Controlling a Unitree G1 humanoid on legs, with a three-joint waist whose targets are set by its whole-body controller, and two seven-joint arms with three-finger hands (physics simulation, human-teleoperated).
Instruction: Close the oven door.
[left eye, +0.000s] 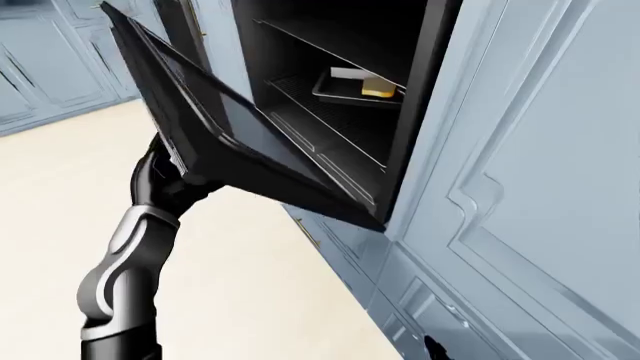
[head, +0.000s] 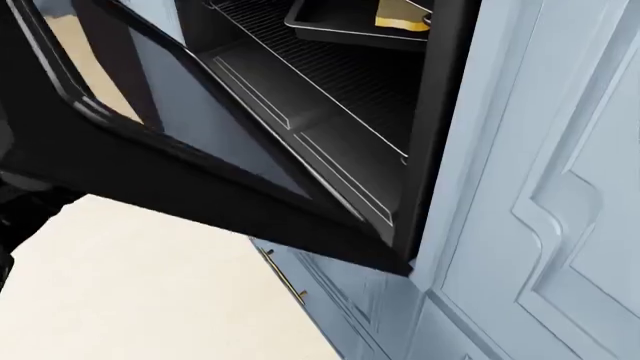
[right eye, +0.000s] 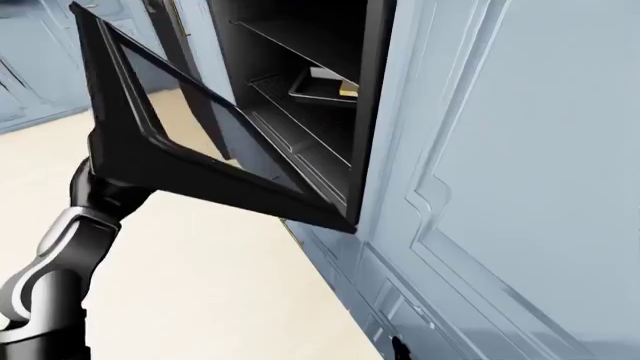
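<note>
Left hand (left eye: 160, 176) sits under the outer face of the oven door (left eye: 215, 142), at its free edge, seen on the left of the left-eye view. The fingers are mostly hidden behind the door; cannot tell whether they are spread or curled, or how much of them touches the panel. The dark wrist and grey-and-black forearm (left eye: 125, 262) rise from the bottom left of that view up to the door. Right hand not in any view.

Door is part-way up: hinged at the bottom of the oven opening, tilted, its free edge up and to the left in both eye views, hinge edge down and right against the cabinet front. It has a glass window (right eye: 190, 112) in a thick black frame. In the head view the door fills the left half as a dark slanted slab.

Oven cavity (left eye: 340, 90) is open to view. A wire rack (head: 330, 75) runs across it, with a dark tray (left eye: 355, 94) resting on it. A yellow item (left eye: 378, 90) lies in the tray; a pale item is next to it, too small to identify. Another shelf sits higher up in the cavity.

Oven is built into pale blue-grey cabinets (left eye: 520, 187) with moulded panel doors to the right of it. A drawer with a slim handle (head: 285, 281) is below the door. Floor (left eye: 240, 285) is beige. More blue cabinets at top left of the eye views.
</note>
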